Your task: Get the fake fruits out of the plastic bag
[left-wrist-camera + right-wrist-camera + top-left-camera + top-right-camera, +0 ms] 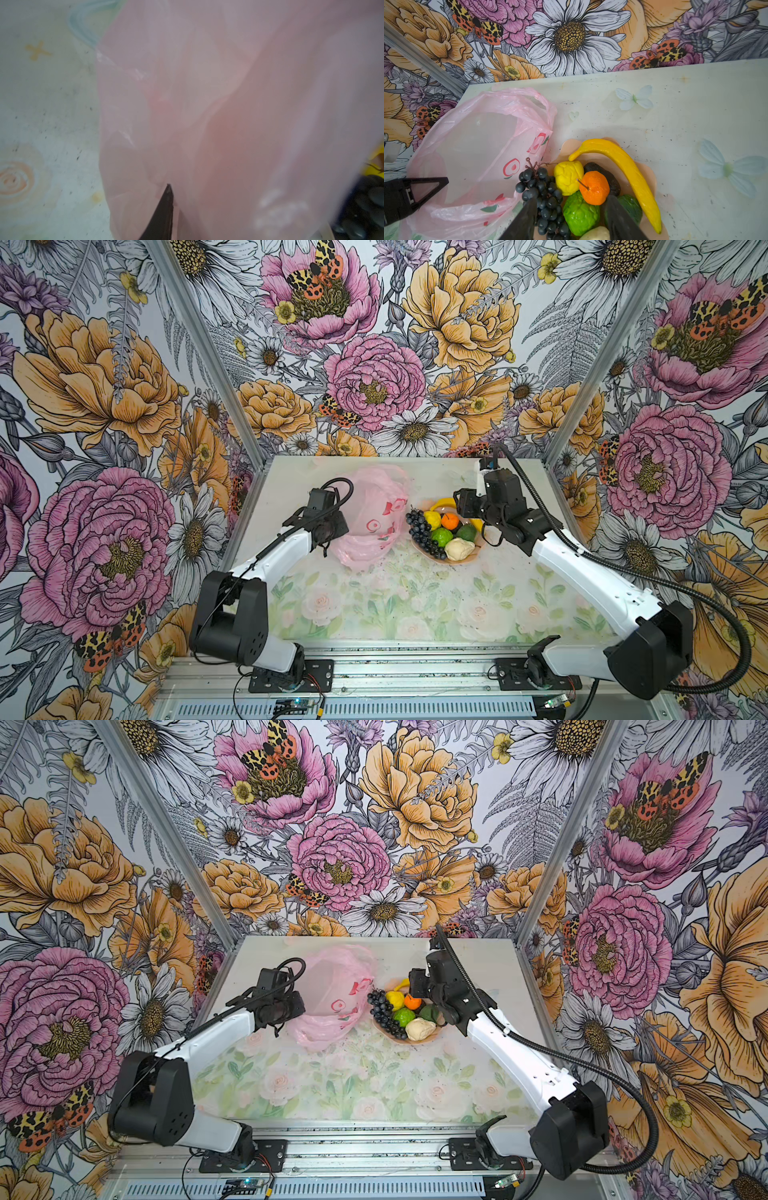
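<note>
Below the right hand (571, 198), fake fruits (566, 174) fill the bowl (571, 145).

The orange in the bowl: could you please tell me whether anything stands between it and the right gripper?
Nothing visible does: the orange lies uppermost in the bowl, exposed just beyond the open right gripper.

- Top views: set high at the front, angled down over table (374, 605) twd back wall (374, 364); whole scene shared by both.
- Left wrist cam: held v. close to plastic bag (207, 104), pic blurred.
- Right wrist cam: held near, above bowl (566, 145), faced twd back wall; bag shared w/ left wrist.
</note>
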Robot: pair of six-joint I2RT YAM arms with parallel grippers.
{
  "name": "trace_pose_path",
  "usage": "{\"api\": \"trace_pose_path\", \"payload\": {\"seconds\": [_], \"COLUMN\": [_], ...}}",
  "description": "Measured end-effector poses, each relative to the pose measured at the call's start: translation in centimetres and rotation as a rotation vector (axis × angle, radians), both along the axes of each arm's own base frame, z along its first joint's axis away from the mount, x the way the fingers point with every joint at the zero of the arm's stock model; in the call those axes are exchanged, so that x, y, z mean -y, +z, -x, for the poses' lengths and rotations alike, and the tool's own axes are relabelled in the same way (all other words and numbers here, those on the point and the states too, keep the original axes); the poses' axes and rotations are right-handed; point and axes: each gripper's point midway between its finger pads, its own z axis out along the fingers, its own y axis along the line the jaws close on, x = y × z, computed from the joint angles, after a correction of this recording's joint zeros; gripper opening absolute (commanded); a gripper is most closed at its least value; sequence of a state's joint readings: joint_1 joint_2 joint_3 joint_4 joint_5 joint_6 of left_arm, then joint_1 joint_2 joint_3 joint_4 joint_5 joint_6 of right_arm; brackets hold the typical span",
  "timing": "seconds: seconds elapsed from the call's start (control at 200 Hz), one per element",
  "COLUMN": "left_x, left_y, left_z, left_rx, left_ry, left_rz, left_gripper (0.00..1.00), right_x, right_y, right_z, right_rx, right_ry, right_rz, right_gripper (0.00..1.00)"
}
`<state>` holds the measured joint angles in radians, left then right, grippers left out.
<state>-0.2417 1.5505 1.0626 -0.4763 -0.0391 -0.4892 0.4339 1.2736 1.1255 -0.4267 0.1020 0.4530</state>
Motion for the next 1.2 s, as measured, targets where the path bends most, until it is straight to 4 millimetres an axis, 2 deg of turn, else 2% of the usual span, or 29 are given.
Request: {"api": "trace_pose_path", "payload": {"seconds": [0.125, 0.31, 0.39, 0.48, 0.641, 0.751, 0.821, 0.986, 1.091, 1.201], "left_x": [1.8, 4.6, 5.7, 7.0, 9.6, 11.2, 12.0, 12.6, 12.8, 13.0], "left_y": [0.7, -1.4, -2.5, -3.4, -2.8, -1.9, -1.5, -1.3, -0.9, 0.3], "left_z": [-5.4, -11.8, -13.5, -14.9, -17.9, -19.1, -19.6, -19.8, -19.7, -20.0], "left_rx": [0.016, -0.021, -0.031, -0.033, 0.031, 0.082, 0.106, 0.112, 0.103, 0.12], "left_ry": [-0.095, -0.289, -0.385, -0.509, -0.677, -0.755, -0.787, -0.806, -0.776, -0.735], "left_rz": [-0.038, -0.103, -0.125, -0.166, -0.201, -0.223, -0.241, -0.306, -0.32, -0.319], "left_gripper": [0.2, 0.18, 0.19, 0.21, 0.3, 0.41, 0.57, 0.88, 0.98, 0.99], "right_x": [2.2, 5.3, 6.8, 8.1, 9.1, 10.1, 11.1, 12.4, 12.4, 11.7], "right_y": [-0.9, -4.3, -5.8, -6.9, -7.7, -8.5, -9.0, -10.2, -11.5, -13.2], "right_z": [1.1, 1.8, 1.9, 2.3, 2.6, 2.7, 2.7, 2.3, 1.4, 0.4], "right_rx": [-0.007, -0.088, -0.129, -0.164, -0.188, -0.212, -0.227, -0.245, -0.27, -0.304], "right_ry": [-0.05, -0.138, -0.183, -0.228, -0.266, -0.306, -0.334, -0.366, -0.358, -0.335], "right_rz": [0.001, -0.029, -0.055, -0.083, -0.117, -0.151, -0.186, -0.279, -0.341, -0.397], "right_gripper": [0.57, 0.63, 0.65, 0.71, 0.8, 0.94, 0.99, 1.0, 0.99, 0.99]}}
